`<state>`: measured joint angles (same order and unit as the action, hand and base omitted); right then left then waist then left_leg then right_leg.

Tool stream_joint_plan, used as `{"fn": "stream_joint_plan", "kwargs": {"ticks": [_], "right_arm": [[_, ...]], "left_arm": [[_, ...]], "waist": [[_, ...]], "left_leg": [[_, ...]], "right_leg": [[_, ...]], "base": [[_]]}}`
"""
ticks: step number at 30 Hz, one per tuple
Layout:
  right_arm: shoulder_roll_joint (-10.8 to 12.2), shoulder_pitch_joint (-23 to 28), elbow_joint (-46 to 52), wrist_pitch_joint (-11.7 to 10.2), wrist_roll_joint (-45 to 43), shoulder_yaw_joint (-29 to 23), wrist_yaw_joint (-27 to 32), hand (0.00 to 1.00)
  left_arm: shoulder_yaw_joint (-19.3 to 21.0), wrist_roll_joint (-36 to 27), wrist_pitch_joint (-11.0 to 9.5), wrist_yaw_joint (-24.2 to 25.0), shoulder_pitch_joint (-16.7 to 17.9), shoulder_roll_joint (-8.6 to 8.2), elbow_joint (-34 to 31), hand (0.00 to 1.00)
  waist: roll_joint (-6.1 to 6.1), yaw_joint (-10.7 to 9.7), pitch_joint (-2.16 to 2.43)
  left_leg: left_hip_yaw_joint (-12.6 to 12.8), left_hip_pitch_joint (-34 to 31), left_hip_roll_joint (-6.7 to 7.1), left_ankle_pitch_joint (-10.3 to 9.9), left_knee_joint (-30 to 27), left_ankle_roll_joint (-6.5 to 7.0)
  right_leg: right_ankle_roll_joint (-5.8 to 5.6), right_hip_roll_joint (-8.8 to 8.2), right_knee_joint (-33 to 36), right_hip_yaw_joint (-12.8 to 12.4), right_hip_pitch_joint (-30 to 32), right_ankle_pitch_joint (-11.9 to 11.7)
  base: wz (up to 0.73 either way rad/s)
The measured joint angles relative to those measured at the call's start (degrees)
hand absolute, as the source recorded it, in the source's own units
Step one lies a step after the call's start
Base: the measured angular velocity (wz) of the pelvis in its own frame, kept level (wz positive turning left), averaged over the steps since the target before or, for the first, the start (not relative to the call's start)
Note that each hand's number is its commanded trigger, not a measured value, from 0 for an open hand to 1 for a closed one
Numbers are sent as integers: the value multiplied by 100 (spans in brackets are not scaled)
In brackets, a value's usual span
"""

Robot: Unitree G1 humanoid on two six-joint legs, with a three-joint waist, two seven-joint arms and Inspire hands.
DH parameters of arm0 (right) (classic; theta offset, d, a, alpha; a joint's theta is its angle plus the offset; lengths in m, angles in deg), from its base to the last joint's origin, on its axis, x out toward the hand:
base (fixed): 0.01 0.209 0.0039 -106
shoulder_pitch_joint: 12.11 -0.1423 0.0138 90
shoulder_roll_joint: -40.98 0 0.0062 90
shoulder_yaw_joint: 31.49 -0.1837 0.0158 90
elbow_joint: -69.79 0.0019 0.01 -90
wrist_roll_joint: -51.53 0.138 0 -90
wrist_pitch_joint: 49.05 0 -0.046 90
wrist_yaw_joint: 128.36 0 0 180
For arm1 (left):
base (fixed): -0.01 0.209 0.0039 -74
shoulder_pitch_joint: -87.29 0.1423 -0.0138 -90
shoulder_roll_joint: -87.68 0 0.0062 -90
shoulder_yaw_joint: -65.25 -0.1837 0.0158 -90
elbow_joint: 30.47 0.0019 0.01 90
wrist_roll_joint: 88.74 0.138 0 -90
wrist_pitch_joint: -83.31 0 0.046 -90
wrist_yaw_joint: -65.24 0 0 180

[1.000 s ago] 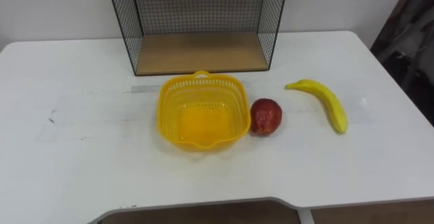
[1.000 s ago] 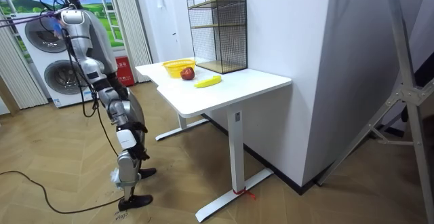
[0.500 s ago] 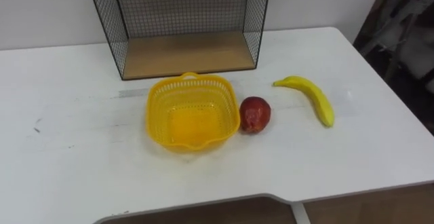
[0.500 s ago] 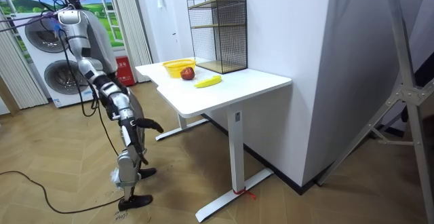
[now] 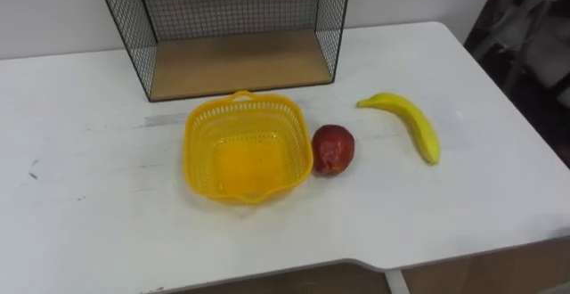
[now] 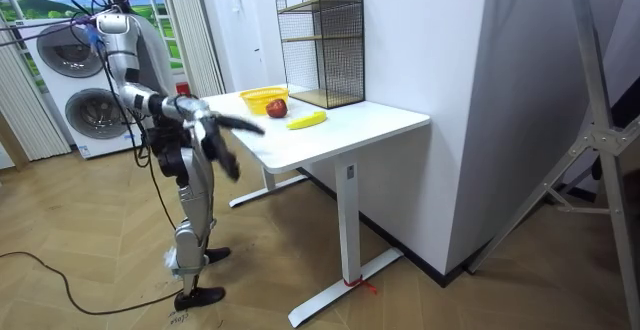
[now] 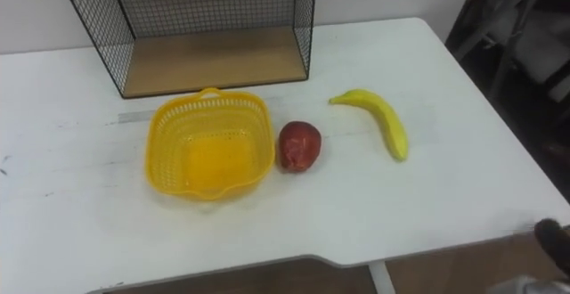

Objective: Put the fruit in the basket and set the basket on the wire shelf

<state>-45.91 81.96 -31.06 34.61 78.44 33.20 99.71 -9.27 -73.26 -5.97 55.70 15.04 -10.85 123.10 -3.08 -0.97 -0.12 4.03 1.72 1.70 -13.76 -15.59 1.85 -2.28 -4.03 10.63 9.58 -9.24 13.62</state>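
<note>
- Raised right arm toward table (image 5: 89,223) since 1 s ago; cannot tell right hand (image 7: 554,240) state.
- Step 1: reaching; nothing in basket (image 5: 192,156) yet.
- Next: grasp apple (image 5: 332,148) beside basket.

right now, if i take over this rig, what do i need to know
Hands: right hand held out toward the table, left hand out of view; both hold none of the job's things.
The yellow basket is empty, in front of the wire shelf; apple just right of it, banana farther right.
Done: nothing.
Left: both fruits into the basket, basket onto the shelf.
</note>
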Motion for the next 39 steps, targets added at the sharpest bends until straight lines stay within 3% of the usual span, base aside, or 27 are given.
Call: {"fn": "stream_joint_plan", "kwargs": {"ticks": [2, 11, 17, 24, 29, 33, 35, 39], "right_arm": [[-151, -121, 135, -111, -363, 131, -1, 0], [-205, -90, 1144, -132, -1153, 738, -229, 0], [-245, -195, 1150, -132, -1166, 1000, -1176, 0], [-568, -209, 873, -103, -1147, 1552, -2410, 0], [-589, -225, 588, 4, -1154, 1727, -3093, 0], [-609, -247, 327, 99, -1181, 1864, -3718, 0], [-610, -292, 242, 143, -1190, 1933, -3929, 0], [-611, -452, 206, 153, -1381, 1956, -4338, 0]], "left_arm": [[-91, 24, -3, 0, 20, 12, 17, 0], [-341, 19, 63, 12, 64, 15, 53, 0], [-346, 43, 24, 146, 49, 18, 19, 0], [-396, 48, 24, 178, -163, 92, -1, 0], [-459, 186, 67, 244, -190, 115, 5, 0], [-517, 302, 79, 296, -197, 116, 4, 0], [-520, 310, 113, 308, -185, 116, 4, 0], [-558, 310, 146, 362, -198, 126, -20, 0]], "waist": [[-7, 25, -7], [2, 247, 2], [23, 293, -15], [-20, 312, -27], [-66, 397, -24], [-188, 460, -51], [-231, 456, -39], [-192, 449, -39]], "left_leg": [[-4, 0, -1, 3, -18, 4], [-166, -51, -2, 43, -6, -20], [-186, -64, 2, 47, -6, -17], [-271, -148, 9, 87, -6, -20], [-268, -153, 8, 90, 11, -24], [-269, -160, 9, 94, 13, -27], [-270, -195, 11, 93, -10, -26], [-269, -207, 10, 93, -84, -24]], "right_leg": [[-4, 0, -2, 7, -14, -5], [0, 9, 5, 171, -8, -12], [1, 4, -1, 226, -63, -13], [1, -5, 2, 350, -27, -13], [1, -4, 4, 338, 5, -13], [2, 2, 2, 322, 8, -14], [5, 2, -1, 324, 23, -17], [11, 0, -3, 327, 18, -38]], "base": [[2], [9], [5], [8], [-2], [-1], [3], [1]]}}
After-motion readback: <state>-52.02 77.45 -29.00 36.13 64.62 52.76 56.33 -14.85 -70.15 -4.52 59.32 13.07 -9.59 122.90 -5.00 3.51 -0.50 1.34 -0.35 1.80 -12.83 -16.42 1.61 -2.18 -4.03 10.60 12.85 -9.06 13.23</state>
